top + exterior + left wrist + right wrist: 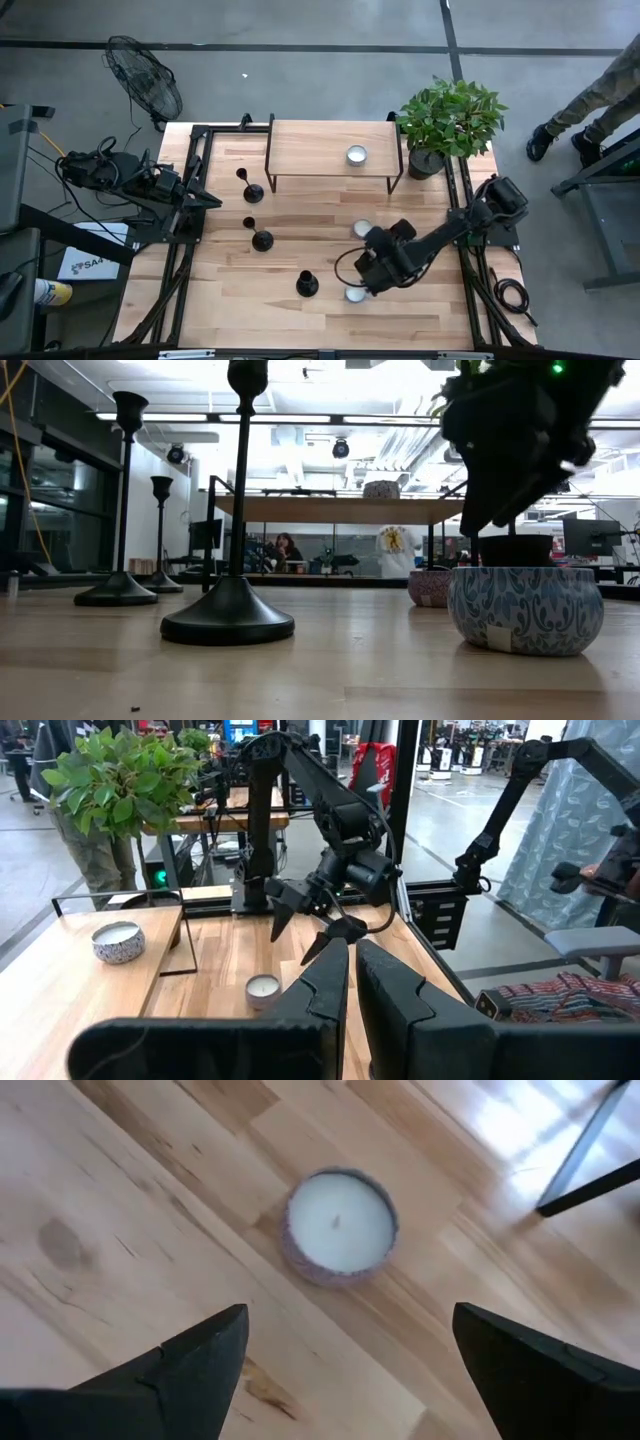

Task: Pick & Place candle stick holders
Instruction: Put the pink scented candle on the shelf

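Pale wooden bench (300,320) carries three black metal candle stick holders (261,239) standing upright, strung from about ten o'clock toward the centre. A leafy green potted plant (449,118) sits at two o'clock beside a low wooden shelf (310,140) bearing a white candle tin (356,154). Two more wax-filled tins (362,229) rest near five o'clock. Right claw (362,272) hangs wide open between them, holding nothing. Left claw (210,198) waits closed at nine o'clock.

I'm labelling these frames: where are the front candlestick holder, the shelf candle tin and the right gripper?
Front candlestick holder (307,285), high view, on its base.
Shelf candle tin (356,155), high view, on its wax top.
Right gripper (352,281), high view, between its open fingertips.
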Tool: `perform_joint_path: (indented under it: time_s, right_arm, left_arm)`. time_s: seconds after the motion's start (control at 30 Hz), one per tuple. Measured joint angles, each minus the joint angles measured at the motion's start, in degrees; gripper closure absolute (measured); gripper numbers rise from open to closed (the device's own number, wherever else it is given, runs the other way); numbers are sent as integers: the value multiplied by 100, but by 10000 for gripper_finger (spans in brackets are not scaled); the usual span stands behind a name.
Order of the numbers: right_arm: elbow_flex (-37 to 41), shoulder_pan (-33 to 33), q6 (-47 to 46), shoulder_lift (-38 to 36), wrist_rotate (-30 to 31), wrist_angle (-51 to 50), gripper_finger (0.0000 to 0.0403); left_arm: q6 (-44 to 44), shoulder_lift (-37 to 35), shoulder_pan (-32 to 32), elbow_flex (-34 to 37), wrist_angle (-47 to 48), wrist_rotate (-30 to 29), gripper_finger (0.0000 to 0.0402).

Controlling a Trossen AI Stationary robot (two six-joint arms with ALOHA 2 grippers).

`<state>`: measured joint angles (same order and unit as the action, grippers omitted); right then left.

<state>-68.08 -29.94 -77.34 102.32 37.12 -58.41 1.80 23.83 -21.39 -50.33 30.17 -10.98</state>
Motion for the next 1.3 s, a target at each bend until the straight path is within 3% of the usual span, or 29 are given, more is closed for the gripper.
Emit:
perform_joint_path:
  time_s: [0.3, 0.7, 1.03, 1.3]
  right_arm:
    - [945, -207, -325, -5, 641, 1310, 62]
    - [1974, -196, -314, -5, 879, 2990, 63]
    - [2636, -26, 589, -2, 1027, 4533, 64]
    - [2910, 231, 1320, -9, 887, 5116, 65]
  left_arm:
    - [0, 0, 0, 0, 0, 0, 376]
    - [1, 0, -1, 0, 0, 0, 376]
    - [-1, 0, 1, 0, 0, 0, 376]
    - [0, 0, 1, 0, 0, 0, 376]
